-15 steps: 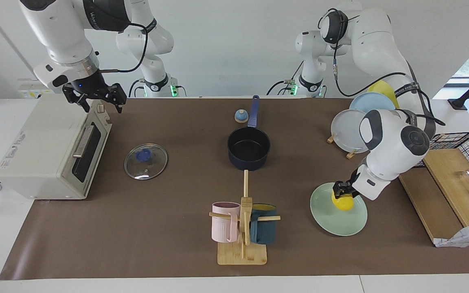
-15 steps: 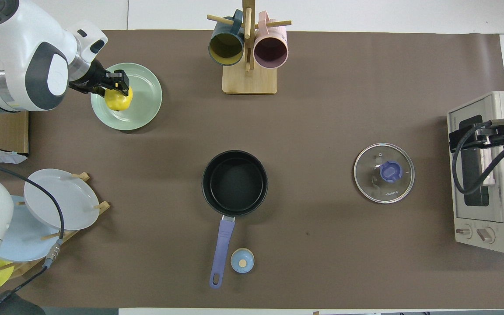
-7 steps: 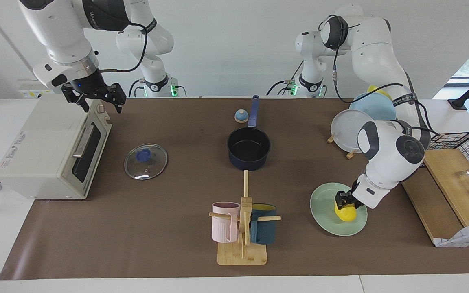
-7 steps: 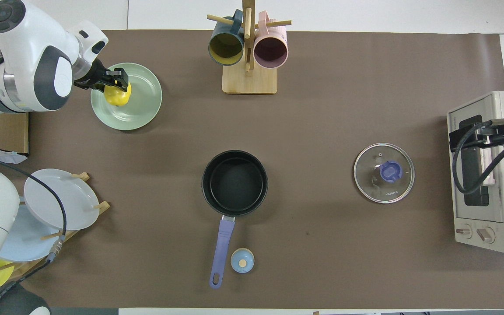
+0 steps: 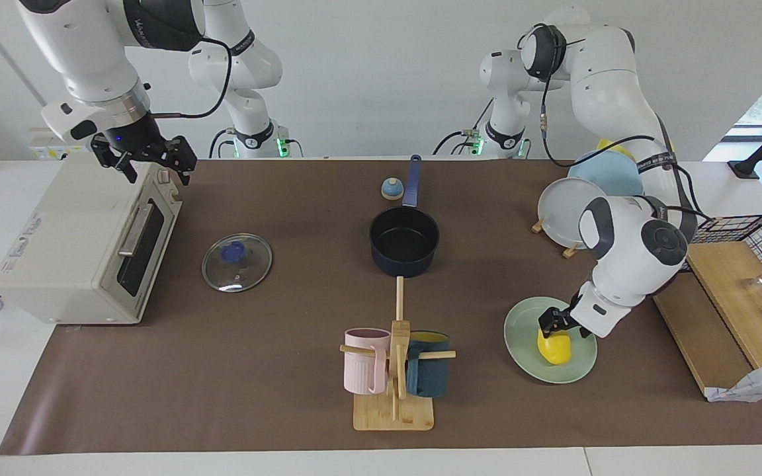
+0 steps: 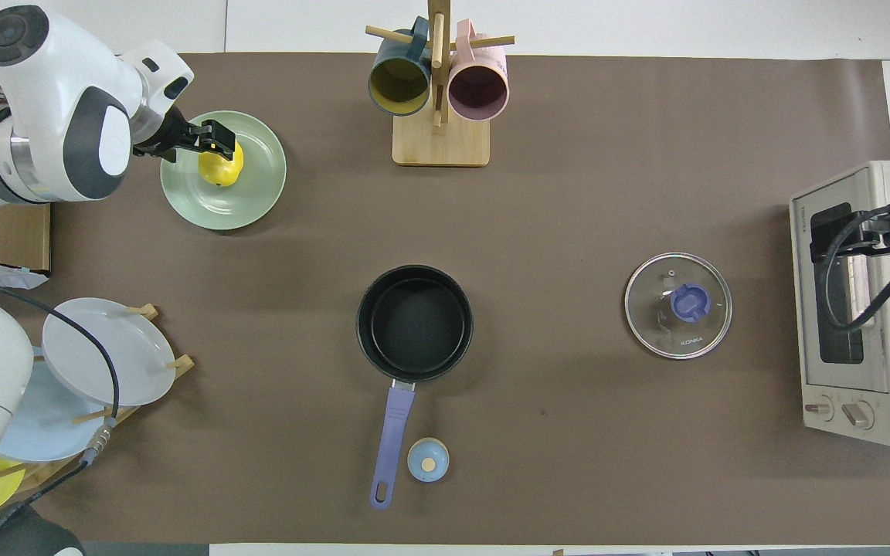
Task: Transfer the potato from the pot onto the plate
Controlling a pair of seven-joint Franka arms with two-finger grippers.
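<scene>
Resting on the plate [image 5: 525,362], the potato [image 5: 554,346] lies under the left gripper [image 5: 553,321], jaws open; right gripper [image 5: 145,160] waits over the toaster oven [image 5: 63,251], jaws open.

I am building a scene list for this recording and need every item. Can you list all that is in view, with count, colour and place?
Smooth egg-shaped potato: one, bright yellow, lying on the mint plate.
Round flat plate: one, pale mint green, toward the left arm's end.
Round saucepan pot: one, navy with black inside, empty, mid-table.
Glass lid: one, clear with blue knob, between pot and toaster oven.
Toaster oven: one, cream, at the right arm's end.
Mug rack: one, wood, holding a pink and a teal mug.
Plate rack: one, holding grey, light blue and yellow plates.
Small bell: one, blue, beside the pot handle.
Left gripper: open, just over the potato.
Right gripper: open, waiting over the toaster oven.
</scene>
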